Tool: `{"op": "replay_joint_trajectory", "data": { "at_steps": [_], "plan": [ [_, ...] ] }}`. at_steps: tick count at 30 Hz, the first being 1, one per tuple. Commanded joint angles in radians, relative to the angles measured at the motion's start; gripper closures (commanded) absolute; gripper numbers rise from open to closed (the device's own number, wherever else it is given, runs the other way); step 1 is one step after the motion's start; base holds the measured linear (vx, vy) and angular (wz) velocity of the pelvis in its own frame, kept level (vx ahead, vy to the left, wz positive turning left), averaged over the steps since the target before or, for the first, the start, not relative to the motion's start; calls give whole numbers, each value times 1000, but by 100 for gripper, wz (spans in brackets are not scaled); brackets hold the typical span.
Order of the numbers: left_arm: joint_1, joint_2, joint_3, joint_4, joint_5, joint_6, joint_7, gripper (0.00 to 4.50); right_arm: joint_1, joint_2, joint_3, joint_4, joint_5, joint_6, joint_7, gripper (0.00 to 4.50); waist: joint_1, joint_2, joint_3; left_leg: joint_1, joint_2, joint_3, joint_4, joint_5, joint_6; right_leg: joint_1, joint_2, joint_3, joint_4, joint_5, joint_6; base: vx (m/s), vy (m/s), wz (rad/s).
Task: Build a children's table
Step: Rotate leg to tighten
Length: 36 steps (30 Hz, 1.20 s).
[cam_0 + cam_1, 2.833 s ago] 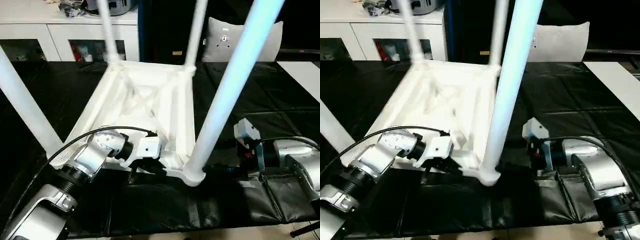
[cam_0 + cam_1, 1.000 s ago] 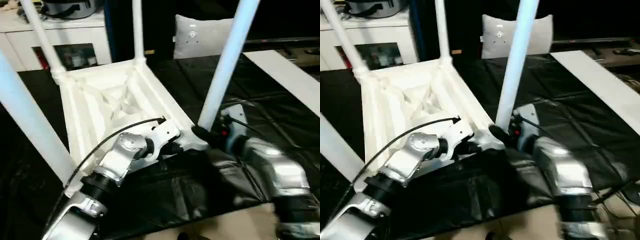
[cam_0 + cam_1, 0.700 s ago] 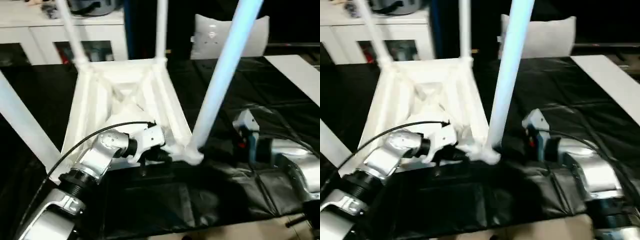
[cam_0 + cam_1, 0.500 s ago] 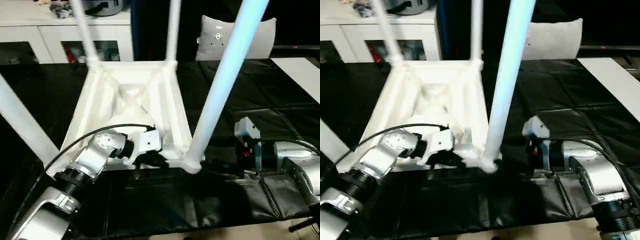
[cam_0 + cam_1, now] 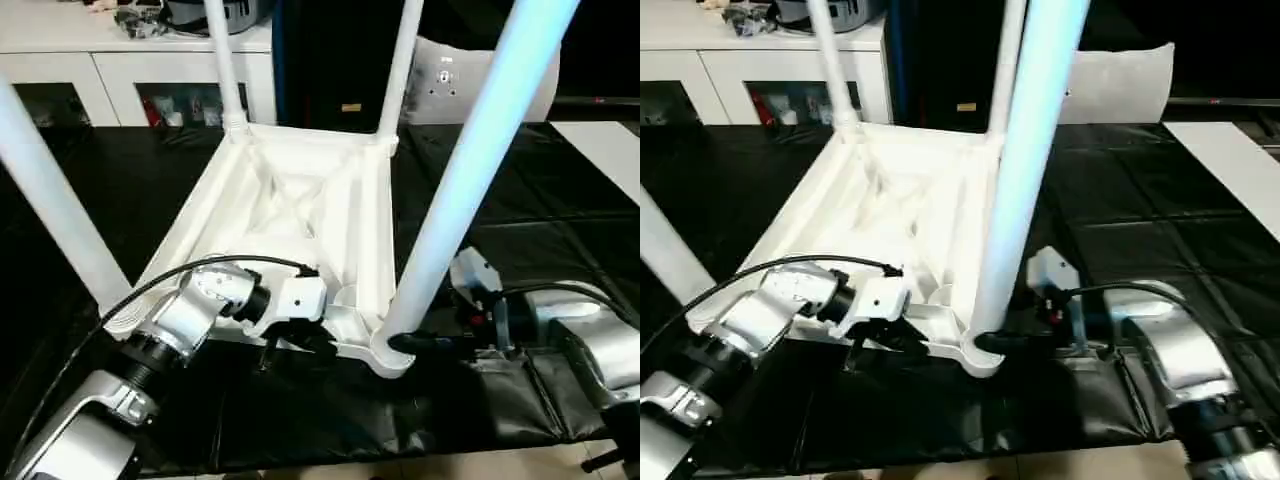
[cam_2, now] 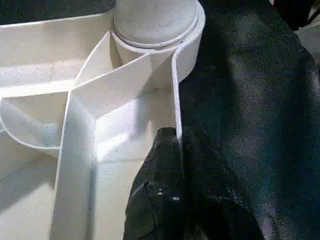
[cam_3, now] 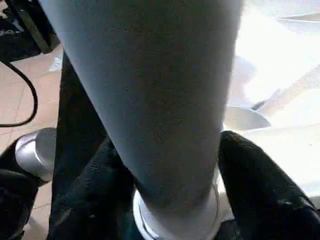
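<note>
While the tabletop (image 5: 300, 215) lies upside down on the black-covered bench (image 5: 560, 200) with its four legs pointing up, the head view shows the left gripper (image 5: 300, 343) at its near edge and the right gripper (image 5: 415, 343) at the foot of the near right leg (image 5: 470, 170). Behind stands a white cabinet (image 5: 120, 70). From the left wrist, the two black fingers (image 6: 165, 160) are pinched together on the thin rim wall, one either side, just short of the corner socket (image 6: 155, 25). From the right wrist, the fingers (image 7: 250, 175) stand apart, flanking the leg's base; whether they press it I cannot tell.
</note>
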Motion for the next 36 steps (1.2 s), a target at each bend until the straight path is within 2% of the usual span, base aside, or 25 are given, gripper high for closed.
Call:
{"op": "replay_joint_trajectory", "data": {
  "at_steps": [1,6,11,12,14,15,17,18,19,20,21,22,23,24,25,26,27,28,29,30,31,32,33,34,36],
  "plan": [
    [-22,-7,-19,-2,13,-27,-22,450,-15,-2,13,19,16,14,21,207,-6,-14,-68,2,25,8,-72,-171,72,59,-62,50,-70,-470,-84,0,0,0],
    [-18,-3,-11,-1,9,-10,-14,450,-13,4,6,16,35,42,18,244,-5,-15,-69,0,25,8,-72,-157,71,59,-61,51,-68,-457,-82,0,0,0],
    [-2,-21,18,-27,-7,85,46,450,-10,64,-32,-9,48,163,-131,251,-11,-13,-64,-2,20,7,-73,-172,55,59,-60,47,-75,-501,-67,0,0,0],
    [-2,-21,18,-27,-7,85,46,450,-10,64,-32,-9,48,163,-131,251,-14,-13,-62,1,15,8,-71,-192,47,57,-58,41,-83,-546,-46,0,0,0],
    [12,-60,49,-56,-13,189,137,450,-26,148,-56,2,5,201,-315,251,-24,-8,-57,6,11,7,-68,-221,30,49,-57,33,-95,-603,-26,0,0,0],
    [18,-80,64,-68,-17,229,176,450,-33,183,-67,7,-8,220,-384,251,-37,-10,-54,10,3,6,-62,-252,20,48,-53,17,-109,-656,4,0,0,0],
    [30,-132,90,-87,-18,298,271,450,-47,265,-102,16,-19,274,-530,252,-61,-6,-51,4,1,-2,-57,-294,11,54,-51,-10,-126,-702,53,0,0,0],
    [30,-132,90,-87,-18,298,271,450,-47,265,-102,16,-19,274,-530,252,-61,-6,-51,4,1,-2,-57,-294,11,54,-51,-10,-126,-702,53,0,0,0],
    [38,-178,105,-105,-19,353,342,450,-56,323,-125,19,-33,300,-629,252,-92,9,-56,6,13,-14,-57,-349,13,70,-53,-32,-139,-684,80,0,0,0],
    [39,-203,113,-113,-20,380,377,450,-60,349,-135,17,-39,308,-674,252,-113,28,-52,-12,48,-36,-88,-434,22,97,-50,-34,-118,-604,66,0,0,0],
    [34,-250,125,-115,-21,413,434,450,-72,395,-156,25,-49,306,-756,252,-117,30,-55,-17,96,-57,-122,-523,25,116,-56,2,-42,-444,27,0,0,0],
    [33,-259,127,-115,-21,418,445,450,-74,404,-160,28,-51,304,-772,252,-118,30,-49,-1,96,-54,-135,-579,4,99,-62,32,-27,-357,-24,0,0,0],
    [26,-292,136,-104,-20,423,489,450,-83,429,-171,39,-58,290,-817,252,-131,9,-45,4,62,-39,-114,-573,0,83,-63,27,-62,-436,-17,0,0,0],
    [24,-299,138,-103,-20,425,496,450,-84,434,-172,41,-62,288,-826,252,-135,-8,-42,25,15,-20,-75,-528,-4,53,-62,4,-111,-610,13,0,0,0],
    [12,-350,150,-95,-15,440,554,450,-96,477,-194,52,-68,268,-884,252,-134,-14,-42,60,-44,13,-5,-379,16,13,-70,-44,-167,-833,79,0,0,0],
    [8,-362,152,-93,-11,442,567,450,-96,483,-199,50,-58,258,-877,252,-147,-8,-49,11,-34,4,-11,-322,37,57,-67,-72,-171,-829,134,0,0,0],
    [8,-363,152,-93,-11,442,568,450,-97,483,-199,50,-58,258,-876,196,-149,3,-55,2,-21,-5,-20,-324,40,71,-64,-81,-168,-782,148,35,36,-21],
    [7,-360,145,-95,-3,437,567,450,-95,483,-201,42,-61,254,-880,182,-153,23,-59,-23,31,-37,-58,-366,45,107,-69,-66,-130,-642,128,35,36,-21],
    [8,-349,138,-96,7,427,564,450,-91,482,-207,32,-58,257,-880,182,-147,28,-60,-32,79,-59,-95,-425,55,113,-72,-13,-69,-479,77,0,0,0],
    [11,-342,133,-104,14,430,566,450,-88,485,-214,21,-59,264,-890,176,-146,21,-57,-19,75,-55,-100,-451,48,100,-72,-6,-75,-462,53,57,-1,13],
    [16,-327,125,-107,24,419,560,450,-80,477,-211,7,-61,267,-882,165,-148,5,-47,8,11,-24,-62,-427,28,59,-71,-21,-125,-593,44,57,-1,13],
    [20,-310,119,-110,32,409,555,450,-70,467,-207,-5,-66,265,-871,154,-149,-3,-45,20,-19,-9,-39,-382,25,45,-71,-41,-143,-668,55,52,15,5],
    [24,-296,114,-111,38,401,550,450,-62,458,-202,-14,-70,262,-863,146,-150,7,-52,-6,-25,-11,-41,-309,40,72,-77,-45,-135,-672,63,0,0,0],
    [28,-276,116,-108,43,388,545,450,-45,442,-201,-29,-69,254,-845,139,-145,19,-57,-8,-6,-19,-51,-292,51,74,-73,-44,-137,-633,69,0,0,0],
    [33,-252,128,-104,54,373,551,450,-17,410,-198,-52,-74,227,-819,120,-140,21,-63,-12,9,-27,-62,-255,53,76,-72,-30,-119,-512,27,0,0,0]
  ]
}}
